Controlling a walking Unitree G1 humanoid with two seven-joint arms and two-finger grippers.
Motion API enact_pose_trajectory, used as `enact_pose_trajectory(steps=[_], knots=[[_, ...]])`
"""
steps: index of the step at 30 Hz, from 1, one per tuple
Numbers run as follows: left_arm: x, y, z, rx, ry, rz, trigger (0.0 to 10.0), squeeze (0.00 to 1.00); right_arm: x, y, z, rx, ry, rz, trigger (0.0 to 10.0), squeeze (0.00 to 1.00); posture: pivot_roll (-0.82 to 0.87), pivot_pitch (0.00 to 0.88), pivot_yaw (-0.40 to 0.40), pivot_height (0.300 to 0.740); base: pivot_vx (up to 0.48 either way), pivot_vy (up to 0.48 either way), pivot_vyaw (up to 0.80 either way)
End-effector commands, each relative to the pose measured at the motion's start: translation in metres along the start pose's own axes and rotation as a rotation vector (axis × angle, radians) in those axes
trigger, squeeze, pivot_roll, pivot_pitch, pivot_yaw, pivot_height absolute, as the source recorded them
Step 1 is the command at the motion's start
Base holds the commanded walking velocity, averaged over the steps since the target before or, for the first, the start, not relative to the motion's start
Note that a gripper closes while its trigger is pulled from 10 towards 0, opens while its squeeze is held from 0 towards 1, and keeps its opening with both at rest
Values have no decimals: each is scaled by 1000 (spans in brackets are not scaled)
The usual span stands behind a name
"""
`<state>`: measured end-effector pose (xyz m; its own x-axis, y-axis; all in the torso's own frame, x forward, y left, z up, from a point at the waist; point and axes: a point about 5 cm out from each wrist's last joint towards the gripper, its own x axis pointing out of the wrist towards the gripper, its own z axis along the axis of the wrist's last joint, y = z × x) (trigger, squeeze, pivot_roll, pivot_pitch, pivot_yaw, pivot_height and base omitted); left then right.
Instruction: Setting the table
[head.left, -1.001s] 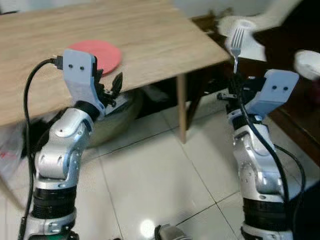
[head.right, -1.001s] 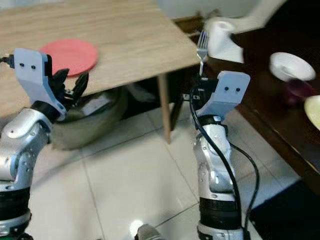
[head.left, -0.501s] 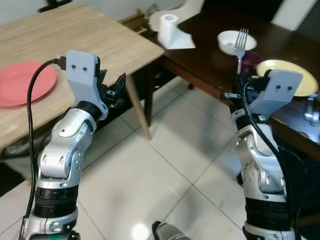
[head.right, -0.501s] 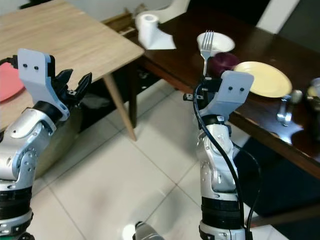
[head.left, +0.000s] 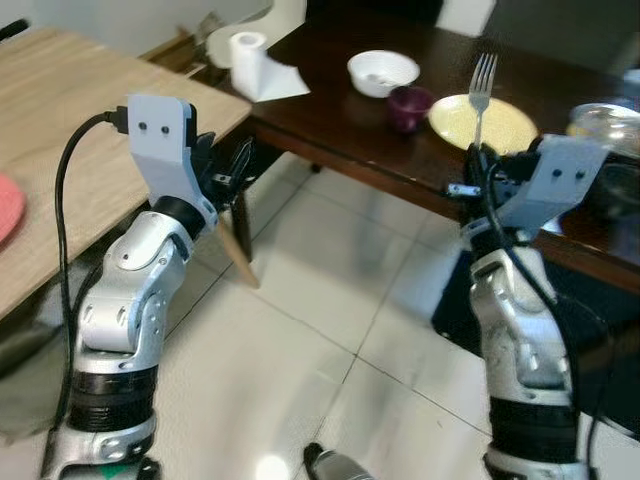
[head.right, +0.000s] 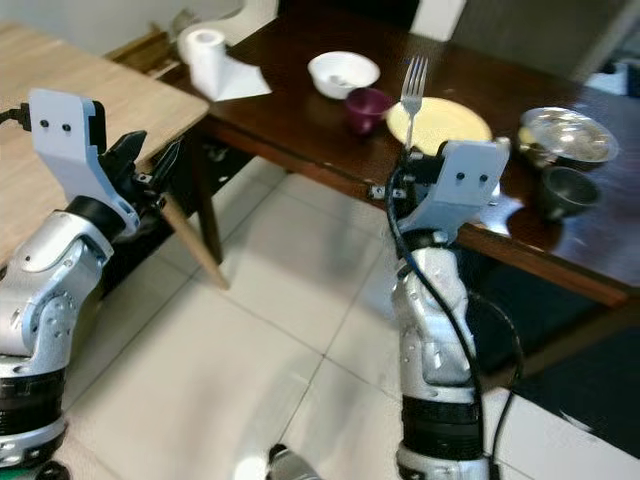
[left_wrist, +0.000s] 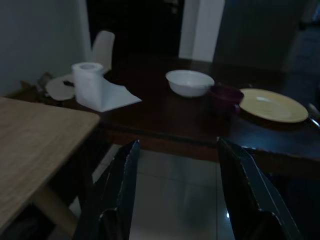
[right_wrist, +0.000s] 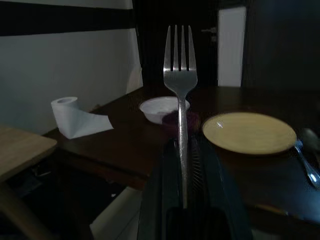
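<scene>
Holding a fork (head.right: 412, 88) straight up, tines on top, the right gripper (right_wrist: 183, 165) is sitting out in front of the robot, level with the near edge of the dark table (head.right: 300, 120). Its two black fingers are pinched tight on the fork's handle, and in the right wrist view the fork is running dead centre between them.

The left gripper (left_wrist: 175, 195) is hanging in the air off to the left with its fingers (left_wrist: 122, 185) spread wide apart and nothing between them. It's hovering just past the corner of the light wooden table (head.left: 60, 150), over the white tiled floor (head.right: 260, 300).

On the dark table there's a yellow plate (head.right: 440, 122) lying right behind the fork from the head camera's angle, with a small dark purple cup (head.right: 365, 108) just beside it on the left and a white bowl (head.right: 343, 73) a bit further back. A toilet paper roll (head.right: 206, 56) is standing at the far left end with a loose sheet trailing off it. Over on the right a shiny metal bowl (head.right: 567, 133) is sitting near a dark cup (head.right: 566, 190). A sliver of a red plate (head.left: 8, 205) is peeking in at the left edge, on the wooden table.
</scene>
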<state>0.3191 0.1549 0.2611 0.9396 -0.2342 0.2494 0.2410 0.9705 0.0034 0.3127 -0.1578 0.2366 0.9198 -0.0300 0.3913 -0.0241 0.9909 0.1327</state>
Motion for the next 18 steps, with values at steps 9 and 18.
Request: enact_pose_trajectory(steps=[9, 18], knots=[[3, -3, -2, 11, 5, -5, 10000, 0, 0, -3, 2, 1, -3, -11, 10000, 0, -97, 85, 39, 740, 0, 0, -800], [4, -4, -4, 20, 9, -10, 10000, 0, 1, -2, 2, 2, -6, -7, 10000, 0, -102, 82, 46, 740, 0, 0, -800]])
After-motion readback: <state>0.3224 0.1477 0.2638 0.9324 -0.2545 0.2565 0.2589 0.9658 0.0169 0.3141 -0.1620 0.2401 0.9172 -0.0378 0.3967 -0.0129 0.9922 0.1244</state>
